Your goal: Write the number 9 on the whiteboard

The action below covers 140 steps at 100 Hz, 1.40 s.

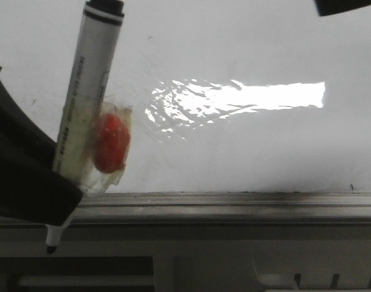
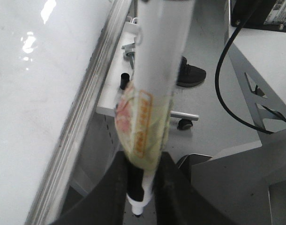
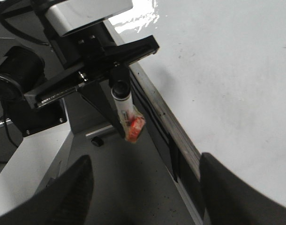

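**White marker clamped in my left fingers, board unmarked in view**

White and glossy, the whiteboard fills the upper two thirds of the front view, with a bright glare patch near its centre and a few faint specks scattered about. Along its lower edge runs the grey tray rail, smudged dark in places. I cannot find any drawn number 9 on the stretch of board that shows in the three views.

My left gripper is closed on the marker pen: in the left wrist view the two dark fingers press against the barrel on either side, close to the writing end, and the tip pokes out just past them. In the front view the pen slants from the upper left of the frame, black cap end up, down to the lower left, where its black tip hangs in front of the rail, below the board's white surface. A red blob is wrapped to the barrel under clear tape, at the left middle of that frame. My dark left arm covers the pen's lower part there.

My right gripper stands wide, its two dark fingers well apart at the bottom of the right wrist view with nothing between them. That view shows the pen hanging under the left arm's black mount, beside the board's rail.
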Available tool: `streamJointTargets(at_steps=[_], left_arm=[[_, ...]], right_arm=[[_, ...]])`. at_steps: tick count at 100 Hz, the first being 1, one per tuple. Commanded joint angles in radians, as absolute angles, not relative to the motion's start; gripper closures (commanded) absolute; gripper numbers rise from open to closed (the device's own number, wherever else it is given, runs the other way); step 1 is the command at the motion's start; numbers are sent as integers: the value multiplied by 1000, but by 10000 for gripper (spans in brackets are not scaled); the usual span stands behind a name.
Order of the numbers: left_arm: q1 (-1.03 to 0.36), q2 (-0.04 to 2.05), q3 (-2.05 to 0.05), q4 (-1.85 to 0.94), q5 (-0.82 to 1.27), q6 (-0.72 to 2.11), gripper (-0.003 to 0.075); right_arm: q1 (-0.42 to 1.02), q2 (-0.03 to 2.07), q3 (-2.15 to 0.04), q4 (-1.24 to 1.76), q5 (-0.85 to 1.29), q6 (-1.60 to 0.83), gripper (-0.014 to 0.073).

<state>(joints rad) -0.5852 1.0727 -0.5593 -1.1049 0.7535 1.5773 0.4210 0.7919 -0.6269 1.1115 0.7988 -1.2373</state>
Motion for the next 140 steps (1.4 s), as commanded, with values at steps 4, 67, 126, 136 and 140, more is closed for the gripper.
streamJointTargets(at_steps=[4,67,126,136,140], left_arm=[[-584,1061,-592,-1221,767,1677,738],[-584,1061,-592,-1223,771,1688,738],[-580,1048,-592,-1237,780,1660,706],[-580,1007,-592,-1235,780,1545,530],[-580,978,-592,-1227,780,1482,428]], right_arm=[[519,864,-680,1172,691,-1258,169],[742,1158,-826,1179,542,-1260,169],[746,1193,-826,1173,573,-1260,655],[746,1175,-826,1115,599,-1235,655],[746,1163,-828,1056,608,-1191,655]])
